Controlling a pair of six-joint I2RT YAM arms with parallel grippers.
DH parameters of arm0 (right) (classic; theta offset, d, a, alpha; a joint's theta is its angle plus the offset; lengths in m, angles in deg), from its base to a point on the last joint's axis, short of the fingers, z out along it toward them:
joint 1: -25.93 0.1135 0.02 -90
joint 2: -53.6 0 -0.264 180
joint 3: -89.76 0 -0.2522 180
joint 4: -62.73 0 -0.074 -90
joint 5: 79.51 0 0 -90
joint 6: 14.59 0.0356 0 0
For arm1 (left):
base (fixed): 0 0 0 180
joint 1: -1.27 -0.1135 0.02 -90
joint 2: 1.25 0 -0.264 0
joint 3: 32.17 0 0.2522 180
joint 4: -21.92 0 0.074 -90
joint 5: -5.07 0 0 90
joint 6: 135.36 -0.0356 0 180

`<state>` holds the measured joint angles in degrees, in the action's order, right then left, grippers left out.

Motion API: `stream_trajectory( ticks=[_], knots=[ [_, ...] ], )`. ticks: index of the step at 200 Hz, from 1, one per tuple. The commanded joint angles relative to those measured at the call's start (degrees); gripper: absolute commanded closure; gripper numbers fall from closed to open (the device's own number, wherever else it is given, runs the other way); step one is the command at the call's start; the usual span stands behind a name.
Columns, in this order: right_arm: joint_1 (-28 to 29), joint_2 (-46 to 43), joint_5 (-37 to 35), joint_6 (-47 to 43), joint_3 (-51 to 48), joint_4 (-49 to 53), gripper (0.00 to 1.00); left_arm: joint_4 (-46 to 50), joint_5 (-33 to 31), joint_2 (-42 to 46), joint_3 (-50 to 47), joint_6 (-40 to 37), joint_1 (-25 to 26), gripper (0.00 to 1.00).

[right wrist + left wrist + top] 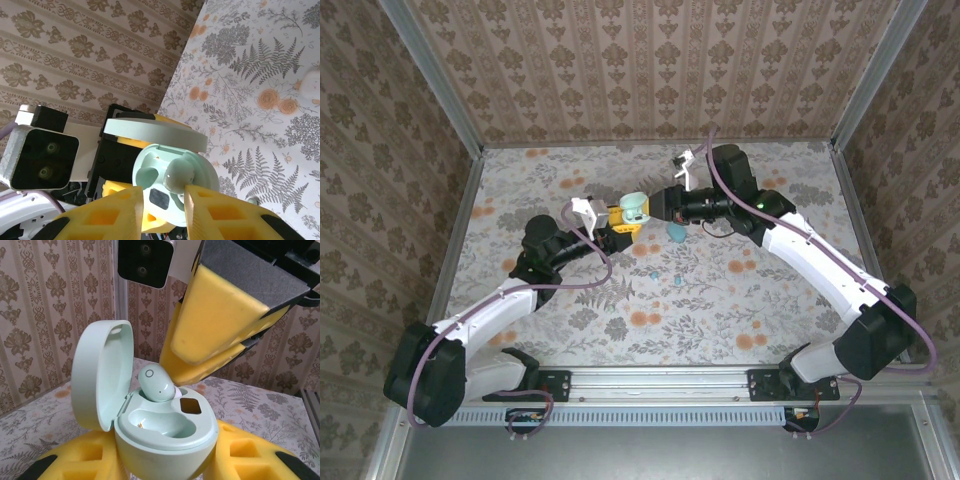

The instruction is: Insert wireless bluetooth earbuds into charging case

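Above the case [170, 437] gripped by the left end effector [621, 227], the right end effector [164, 197] holds its fingers apart, next to an earbud [156, 383] sitting in the case

The top external camera looks down from high at the near edge over the table [720, 300]. Both wrist cameras face the mint charging case [165, 440] at close range from opposite sides; all 3 views share it.

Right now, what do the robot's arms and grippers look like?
The left arm and right arm: white links, black joints, a purple cable along each. The left gripper and right gripper: blocky yellow fingers with square recesses, black-backed.
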<state>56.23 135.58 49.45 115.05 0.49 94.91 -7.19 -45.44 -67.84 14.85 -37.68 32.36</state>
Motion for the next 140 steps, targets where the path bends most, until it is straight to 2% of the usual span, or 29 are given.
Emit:
stream_trajectory(
  ticks=[1,140],
  knots=[
    [0.5,0.8,-0.9,0.5,2.3,0.3,0.70,-1.0,1.0,1.2,2.4,-1.0,0.2,0.72],
    [1.7,1.0,-7.3,-3.2,4.8,6.3,0.70,-1.0,1.0,0.1,3.5,-1.0,0.7,0.72]
  ],
)
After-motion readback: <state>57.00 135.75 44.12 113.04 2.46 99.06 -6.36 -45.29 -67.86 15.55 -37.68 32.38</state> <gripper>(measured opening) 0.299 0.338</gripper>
